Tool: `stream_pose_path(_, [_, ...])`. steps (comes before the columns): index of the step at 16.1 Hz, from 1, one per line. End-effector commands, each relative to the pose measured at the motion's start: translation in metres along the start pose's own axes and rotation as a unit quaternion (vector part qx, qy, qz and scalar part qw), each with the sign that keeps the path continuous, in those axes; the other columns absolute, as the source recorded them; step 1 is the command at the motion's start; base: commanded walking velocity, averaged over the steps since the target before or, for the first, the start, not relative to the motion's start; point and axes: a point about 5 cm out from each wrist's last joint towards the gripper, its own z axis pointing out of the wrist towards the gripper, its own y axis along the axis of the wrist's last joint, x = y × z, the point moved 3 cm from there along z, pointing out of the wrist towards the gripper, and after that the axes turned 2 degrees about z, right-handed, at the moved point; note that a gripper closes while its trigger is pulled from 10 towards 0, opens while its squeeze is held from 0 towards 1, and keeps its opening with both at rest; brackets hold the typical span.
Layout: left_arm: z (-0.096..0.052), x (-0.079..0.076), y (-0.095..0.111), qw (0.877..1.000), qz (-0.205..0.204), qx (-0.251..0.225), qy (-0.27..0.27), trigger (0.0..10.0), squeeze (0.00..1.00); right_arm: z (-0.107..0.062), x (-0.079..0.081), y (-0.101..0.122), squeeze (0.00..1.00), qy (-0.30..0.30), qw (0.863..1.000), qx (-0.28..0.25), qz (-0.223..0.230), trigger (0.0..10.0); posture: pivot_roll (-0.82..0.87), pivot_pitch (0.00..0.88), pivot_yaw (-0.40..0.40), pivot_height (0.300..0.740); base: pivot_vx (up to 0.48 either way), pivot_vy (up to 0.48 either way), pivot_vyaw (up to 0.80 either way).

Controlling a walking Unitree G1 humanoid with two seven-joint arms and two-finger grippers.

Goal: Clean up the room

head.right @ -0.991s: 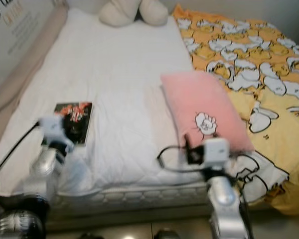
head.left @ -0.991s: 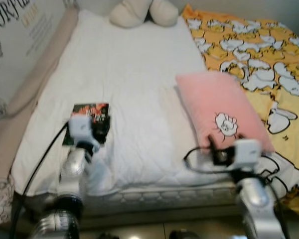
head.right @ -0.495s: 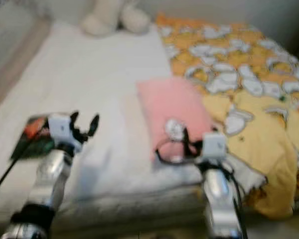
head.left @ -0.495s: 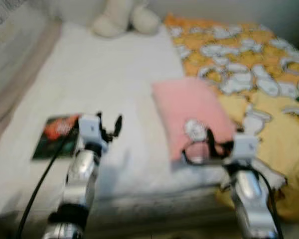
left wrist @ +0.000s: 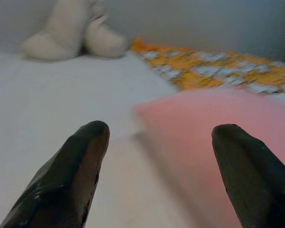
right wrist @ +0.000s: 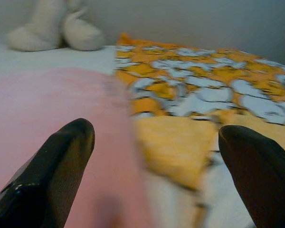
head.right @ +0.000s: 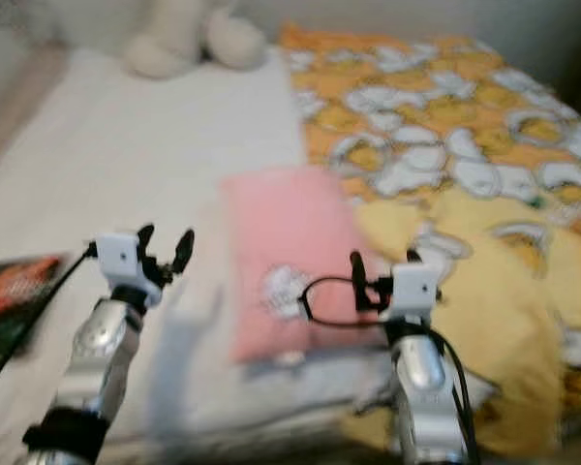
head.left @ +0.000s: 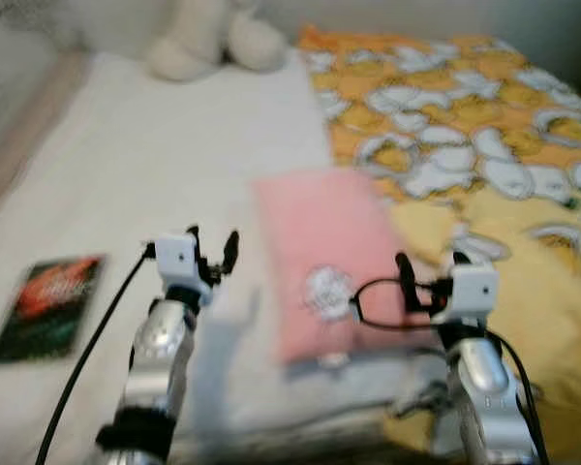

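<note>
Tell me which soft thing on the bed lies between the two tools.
The pink pillow with the white cartoon print, lying between left tool and right tool; the cream plush toy sits far at the bed's head.

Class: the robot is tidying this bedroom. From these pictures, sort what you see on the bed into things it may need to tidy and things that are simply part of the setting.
Likely to tidy:
pink pillow, lying askew
book on the white sheet
yellow patterned blanket, rumpled

Setting:
white sheet
cream plush toy at the head
left end effector and right end effector, both open and empty
</note>
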Motion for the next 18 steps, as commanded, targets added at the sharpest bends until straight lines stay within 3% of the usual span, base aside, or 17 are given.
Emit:
stream_pose_path(1, [0.000,-0.012,0.005,1.000,0.000,-0.009,-0.014,10.0,0.00,-0.002,-0.012,0.000,1.00,-0.014,1.000,-0.001,0.000,10.0,-0.19,0.000,0.034,0.740,0.345,-0.330,0.00])
stream_pose_path(3, [-0.006,-0.022,0.007,0.999,-0.003,-0.015,-0.030,10.0,0.00,-0.001,-0.011,-0.003,1.00,-0.004,1.000,0.011,-0.014,10.0,-0.19,0.000,0.032,0.740,0.328,-0.347,0.00])
stream_pose_path(4, [-0.005,-0.018,0.006,1.000,-0.015,-0.014,-0.014,10.0,0.00,0.000,-0.008,-0.004,0.00,0.002,1.000,0.015,-0.014,10.0,-0.19,0.000,0.031,0.740,0.416,0.000,0.00])
stream_pose_path(6, [0.003,-0.004,-0.004,0.999,0.019,0.028,0.009,10.0,0.00,0.004,-0.004,-0.006,0.00,0.012,1.000,0.021,-0.004,10.0,-0.19,0.000,0.028,0.740,0.000,0.000,0.00])
stream_pose_path(7, [0.010,0.012,-0.009,0.997,0.031,0.060,0.036,10.0,0.00,0.012,-0.001,-0.007,0.00,0.021,0.999,0.032,0.028,10.0,-0.19,0.000,0.032,0.740,0.000,0.000,0.00])
stream_pose_path(9, [0.024,0.032,0.008,0.996,0.027,0.058,0.056,10.0,0.00,0.027,0.003,-0.002,0.00,0.038,0.995,0.045,0.077,10.0,-0.19,0.000,0.030,0.740,0.000,0.000,0.00])
stream_pose_path(11, [0.032,0.047,0.035,0.998,0.026,0.056,0.023,10.0,0.00,0.029,-0.008,0.012,0.00,0.027,0.994,0.036,0.100,10.0,-0.17,0.000,0.025,0.740,0.000,0.000,0.00])
stream_pose_path(12, [0.026,0.049,0.041,0.995,0.015,0.090,-0.033,10.0,0.00,0.023,-0.020,0.016,0.00,0.015,0.993,0.043,0.111,10.0,-0.16,0.000,0.023,0.740,0.000,0.000,0.00])
stream_pose_path(14, [0.007,0.045,0.031,0.978,-0.073,0.175,-0.090,10.0,0.00,0.013,-0.043,0.011,0.00,-0.007,0.990,0.083,0.113,10.0,-0.15,0.000,0.024,0.740,0.000,0.000,0.00])
stream_pose_path(18, [0.009,0.031,-0.009,0.954,-0.158,0.244,-0.080,10.0,0.00,0.022,-0.054,-0.014,0.00,0.018,0.967,0.165,0.194,10.0,-0.17,0.000,0.032,0.740,0.000,0.000,0.00])
